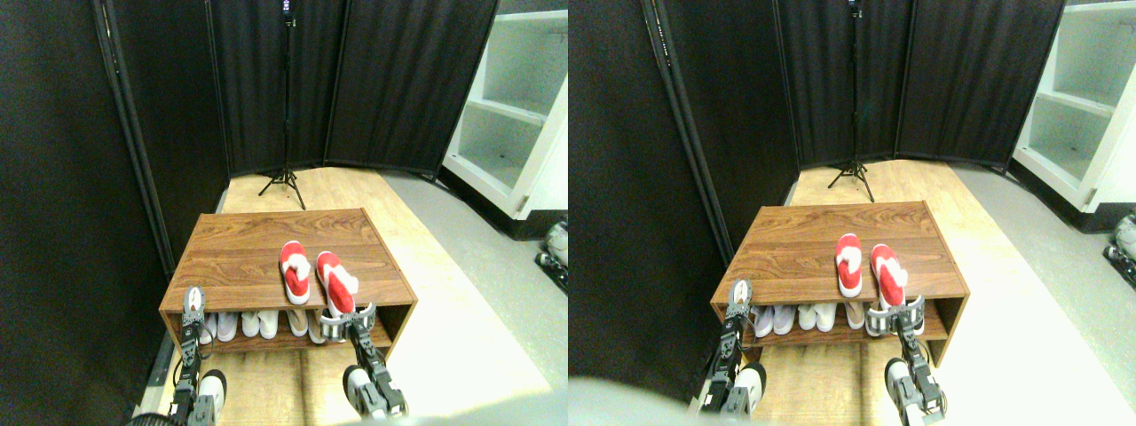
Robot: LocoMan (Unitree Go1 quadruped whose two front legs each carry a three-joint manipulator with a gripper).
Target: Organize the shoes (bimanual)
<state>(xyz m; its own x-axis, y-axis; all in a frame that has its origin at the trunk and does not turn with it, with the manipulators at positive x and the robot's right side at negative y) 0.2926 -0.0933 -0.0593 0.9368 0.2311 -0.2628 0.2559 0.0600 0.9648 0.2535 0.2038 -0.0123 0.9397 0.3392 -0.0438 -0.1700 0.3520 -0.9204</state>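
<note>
Two red shoes lie side by side, toes pointing away, on top of the wooden shoe rack (pixel 240 257). The left shoe (pixel 295 271) sits near the middle of the top. The right shoe (pixel 335 280) has its heel at the rack's front edge. My right gripper (pixel 348 319) is at that front edge, with its jaws holding the right shoe's heel. My left gripper (pixel 193 302) points upward at the rack's front left corner, well apart from both shoes, with nothing seen in it.
Several white and beige shoes (pixel 257 324) fill the rack's lower shelf. Black folding screens (pixel 390 80) and a tripod (pixel 286 182) stand behind. White shelving (pixel 510 115) is at the far right, and a dark panel (pixel 80 222) runs close along the left.
</note>
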